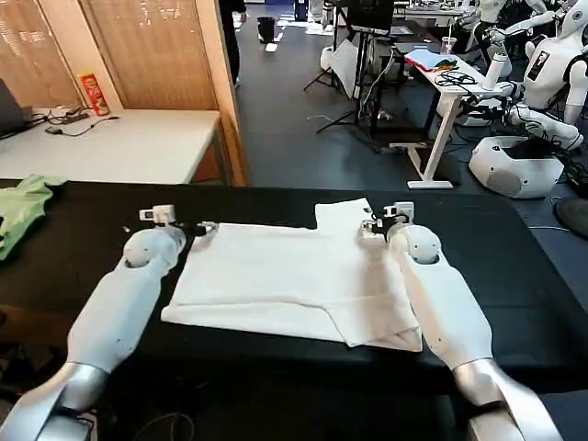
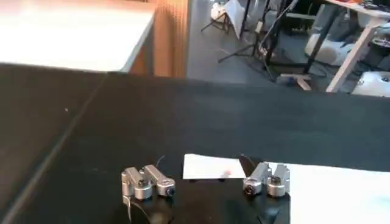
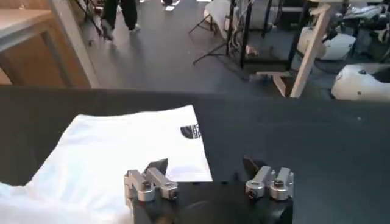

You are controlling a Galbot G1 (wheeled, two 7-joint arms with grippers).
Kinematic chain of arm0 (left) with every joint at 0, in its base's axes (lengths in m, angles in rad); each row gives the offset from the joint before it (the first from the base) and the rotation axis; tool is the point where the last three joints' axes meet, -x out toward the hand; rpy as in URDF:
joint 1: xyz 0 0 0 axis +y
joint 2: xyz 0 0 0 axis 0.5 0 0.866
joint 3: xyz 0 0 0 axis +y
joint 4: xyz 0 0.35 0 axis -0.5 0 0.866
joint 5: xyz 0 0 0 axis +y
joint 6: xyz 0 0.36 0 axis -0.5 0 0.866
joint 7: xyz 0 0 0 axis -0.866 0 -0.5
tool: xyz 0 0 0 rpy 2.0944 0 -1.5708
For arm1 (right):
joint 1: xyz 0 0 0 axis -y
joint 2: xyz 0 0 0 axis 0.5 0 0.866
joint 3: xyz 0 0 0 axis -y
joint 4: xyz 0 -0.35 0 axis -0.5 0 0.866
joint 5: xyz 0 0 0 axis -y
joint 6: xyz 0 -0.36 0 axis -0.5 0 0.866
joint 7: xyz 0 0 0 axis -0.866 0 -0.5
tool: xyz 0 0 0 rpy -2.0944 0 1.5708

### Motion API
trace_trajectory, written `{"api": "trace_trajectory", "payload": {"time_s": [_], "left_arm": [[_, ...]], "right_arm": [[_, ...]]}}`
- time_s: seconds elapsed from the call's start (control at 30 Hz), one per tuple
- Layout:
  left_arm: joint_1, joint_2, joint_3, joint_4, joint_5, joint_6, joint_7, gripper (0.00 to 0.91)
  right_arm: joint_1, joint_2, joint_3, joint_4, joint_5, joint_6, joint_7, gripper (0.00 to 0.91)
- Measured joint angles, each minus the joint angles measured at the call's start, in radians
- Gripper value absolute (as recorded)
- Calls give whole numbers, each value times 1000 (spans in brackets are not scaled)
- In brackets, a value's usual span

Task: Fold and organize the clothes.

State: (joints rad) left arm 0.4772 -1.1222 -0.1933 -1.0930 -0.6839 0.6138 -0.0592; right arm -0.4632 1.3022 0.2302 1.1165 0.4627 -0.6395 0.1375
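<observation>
Both grippers, left (image 1: 204,227) and right (image 1: 369,223), are hovering wide open and empty over the half-folded white T-shirt (image 1: 294,280), probably readying to pinch its far corners.

Dark floor (image 1: 294,110), wooden partition (image 1: 147,46), white desk (image 1: 110,142)

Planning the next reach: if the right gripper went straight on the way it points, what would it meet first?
Probably the shirt's sleeve edge under the right gripper, then bare black table; height above the cloth is unclear.
</observation>
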Motion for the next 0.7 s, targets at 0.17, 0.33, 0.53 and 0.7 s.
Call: {"api": "trace_trajectory", "payload": {"time_s": [0.17, 0.33, 0.53, 0.7], "left_arm": [[-7, -5, -7, 25, 6, -6, 0, 293], [-4, -5, -7, 22, 6, -6, 11, 156], [-3, -7, -7, 16, 6, -6, 18, 127], [-4, -8, -12, 14, 14, -11, 16, 39]], "right_arm": [[-4, 6, 2, -1, 0, -6, -5, 536], [-6, 6, 9, 1, 0, -9, -7, 244], [-12, 4, 14, 5, 0, -8, -11, 88], [-21, 4, 25, 18, 1, 37, -34, 49]]}}
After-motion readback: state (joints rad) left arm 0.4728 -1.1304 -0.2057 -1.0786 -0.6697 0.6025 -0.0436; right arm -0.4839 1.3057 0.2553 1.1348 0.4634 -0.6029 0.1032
